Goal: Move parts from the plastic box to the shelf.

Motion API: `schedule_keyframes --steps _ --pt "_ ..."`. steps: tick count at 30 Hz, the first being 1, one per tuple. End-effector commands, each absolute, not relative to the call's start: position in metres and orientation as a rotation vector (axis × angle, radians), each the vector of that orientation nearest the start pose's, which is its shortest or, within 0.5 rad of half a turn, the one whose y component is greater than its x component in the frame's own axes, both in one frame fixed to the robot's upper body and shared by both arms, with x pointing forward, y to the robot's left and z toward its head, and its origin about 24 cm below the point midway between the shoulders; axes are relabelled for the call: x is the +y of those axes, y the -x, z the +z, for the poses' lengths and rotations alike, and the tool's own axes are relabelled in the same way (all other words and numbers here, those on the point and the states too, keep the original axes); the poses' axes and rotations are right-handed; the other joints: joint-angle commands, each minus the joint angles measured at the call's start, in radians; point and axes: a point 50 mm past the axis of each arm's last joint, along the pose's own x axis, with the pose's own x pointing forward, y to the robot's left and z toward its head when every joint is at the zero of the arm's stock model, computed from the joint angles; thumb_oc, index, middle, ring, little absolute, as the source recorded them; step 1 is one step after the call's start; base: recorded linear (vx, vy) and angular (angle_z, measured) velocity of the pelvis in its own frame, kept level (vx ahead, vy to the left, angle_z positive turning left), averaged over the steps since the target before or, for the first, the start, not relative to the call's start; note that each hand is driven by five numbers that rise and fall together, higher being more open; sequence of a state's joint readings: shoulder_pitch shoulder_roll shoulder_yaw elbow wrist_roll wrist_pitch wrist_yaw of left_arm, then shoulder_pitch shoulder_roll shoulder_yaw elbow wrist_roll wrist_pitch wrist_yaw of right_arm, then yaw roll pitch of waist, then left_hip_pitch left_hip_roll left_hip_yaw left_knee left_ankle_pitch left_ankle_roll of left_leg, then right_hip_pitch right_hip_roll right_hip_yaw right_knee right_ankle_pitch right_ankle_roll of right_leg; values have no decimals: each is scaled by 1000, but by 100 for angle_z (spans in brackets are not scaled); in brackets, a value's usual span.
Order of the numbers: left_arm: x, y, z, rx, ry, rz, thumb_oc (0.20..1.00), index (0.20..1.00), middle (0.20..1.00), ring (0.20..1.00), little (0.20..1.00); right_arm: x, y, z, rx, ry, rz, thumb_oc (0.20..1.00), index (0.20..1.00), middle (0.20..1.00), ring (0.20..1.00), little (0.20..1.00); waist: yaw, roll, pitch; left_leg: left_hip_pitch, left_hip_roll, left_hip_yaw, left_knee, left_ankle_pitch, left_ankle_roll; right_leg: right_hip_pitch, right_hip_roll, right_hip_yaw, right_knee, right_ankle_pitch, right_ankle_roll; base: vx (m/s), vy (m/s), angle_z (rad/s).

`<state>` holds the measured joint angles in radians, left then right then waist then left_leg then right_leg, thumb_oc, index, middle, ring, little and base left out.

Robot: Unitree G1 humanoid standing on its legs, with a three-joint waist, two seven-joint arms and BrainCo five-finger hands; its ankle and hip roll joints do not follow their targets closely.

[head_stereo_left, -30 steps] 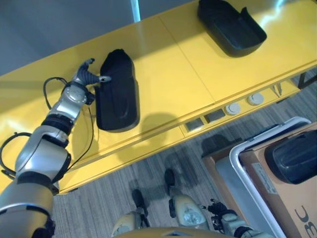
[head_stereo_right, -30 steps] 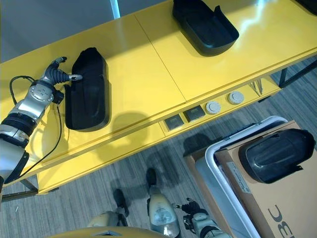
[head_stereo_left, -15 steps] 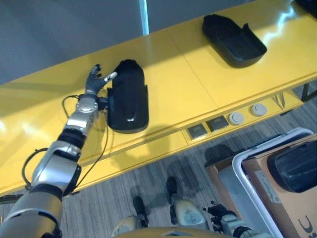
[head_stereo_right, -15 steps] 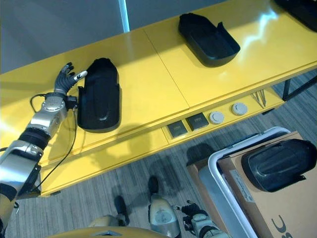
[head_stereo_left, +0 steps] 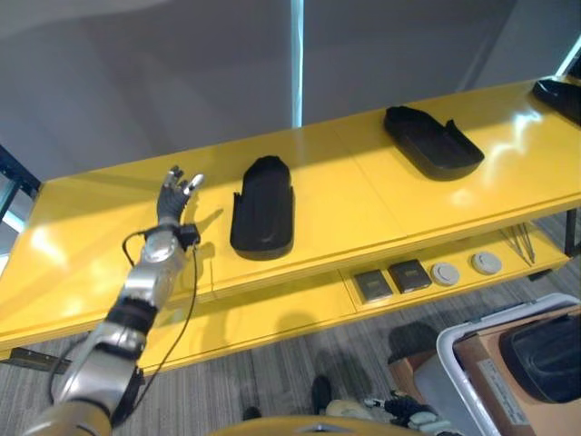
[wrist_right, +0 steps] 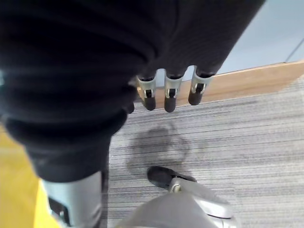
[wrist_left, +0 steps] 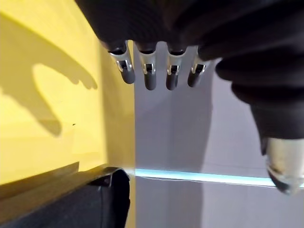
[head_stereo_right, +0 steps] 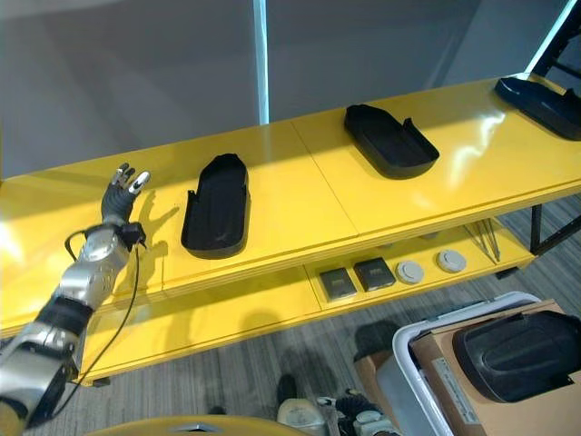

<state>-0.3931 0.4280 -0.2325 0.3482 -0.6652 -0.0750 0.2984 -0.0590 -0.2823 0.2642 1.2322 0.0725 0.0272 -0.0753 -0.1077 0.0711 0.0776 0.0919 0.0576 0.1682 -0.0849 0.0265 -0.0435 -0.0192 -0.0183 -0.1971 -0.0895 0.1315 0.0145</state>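
Fingers of the left hand [head_stereo_left: 172, 195] spread straight above the glossy yellow shelf [head_stereo_left: 345, 195], holding nothing, just beside and apart from the long black moulded plastic part [head_stereo_left: 262, 209] lying flat on it. A second black tray-shaped part [head_stereo_right: 388, 140] rests further right on the same surface. Another dark rounded part [head_stereo_right: 517, 354] sits in the white-rimmed plastic box [head_stereo_right: 410, 356] on the grey carpet floor [head_stereo_right: 254, 368]. The right hand [wrist_right: 166, 95] hangs low over that carpet, fingers relaxed and empty.

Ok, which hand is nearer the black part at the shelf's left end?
Left. The left hand hovers open just beside that part; the right hand hangs low over the floor.
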Motion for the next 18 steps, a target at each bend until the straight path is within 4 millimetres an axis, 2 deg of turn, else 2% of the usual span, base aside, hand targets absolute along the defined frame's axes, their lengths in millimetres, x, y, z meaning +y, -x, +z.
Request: schedule_keyframes --steps 1,2,3,4,5,8,11,14,18 --pt "201 -320 119 -246 152 100 1000 1000 1000 1000 1000 -242 -107 -157 1229 436 -38 1000 1000 1000 1000 1000 24 -28 1 39 61 -61 -2 -57 -43 71 -77 -14 2 -119 99 -22 55 18" --pt "199 -309 115 -257 126 66 1000 1000 1000 1000 1000 -240 -105 -158 1228 433 -29 1000 1000 1000 1000 1000 28 -32 -1 40 58 -67 -2 -59 -41 77 -80 -18 2 -120 99 -9 65 19" --pt "192 -287 117 -308 74 -30 1000 1000 1000 1000 1000 -236 -105 -159 1220 428 -17 1000 1000 1000 1000 1000 41 -40 -2 42 55 -76 -2 -66 -38 84 -84 -26 5 -120 100 -3 53 19" --pt "193 -286 117 -306 74 -29 868 868 868 868 868 -236 -104 -159 1222 429 -16 1000 1000 1000 1000 1000 40 -41 -3 42 55 -76 -2 -66 -38 85 -84 -26 5 -120 100 1 72 32" --pt "189 -268 114 -322 51 -95 200 200 200 200 200 -231 -104 -160 1214 433 12 1000 1000 1000 1000 1000 51 -47 -5 43 51 -82 -2 -72 -35 89 -88 -30 7 -120 102 9 54 40" --pt "183 -244 111 -328 7 -183 200 200 200 200 200 -223 -105 -161 1193 434 41 1000 1000 1000 1000 1000 71 -56 -5 40 47 -91 -2 -78 -32 93 -94 -39 7 -118 105 3 45 16" --pt "179 -227 104 -294 -67 -270 200 200 200 200 200 -213 -115 -159 1142 424 66 1000 1000 1000 1000 1000 87 -68 4 26 43 -97 -2 -77 -27 87 -98 -41 3 -111 111 -17 34 4" --pt "169 -226 96 -252 -48 -344 200 200 200 200 200 -208 -117 -160 1136 436 95 1000 1000 1000 1000 1000 84 -79 14 7 42 -91 -2 -74 -27 69 -97 -34 2 -106 114 0 0 0" --pt "154 -233 91 -236 -43 -389 200 200 200 200 200 -204 -117 -160 1131 437 105 1000 1000 1000 1000 1000 64 -87 30 -13 48 -74 -2 -73 -28 34 -91 -11 2 -101 114 -15 -6 -9"
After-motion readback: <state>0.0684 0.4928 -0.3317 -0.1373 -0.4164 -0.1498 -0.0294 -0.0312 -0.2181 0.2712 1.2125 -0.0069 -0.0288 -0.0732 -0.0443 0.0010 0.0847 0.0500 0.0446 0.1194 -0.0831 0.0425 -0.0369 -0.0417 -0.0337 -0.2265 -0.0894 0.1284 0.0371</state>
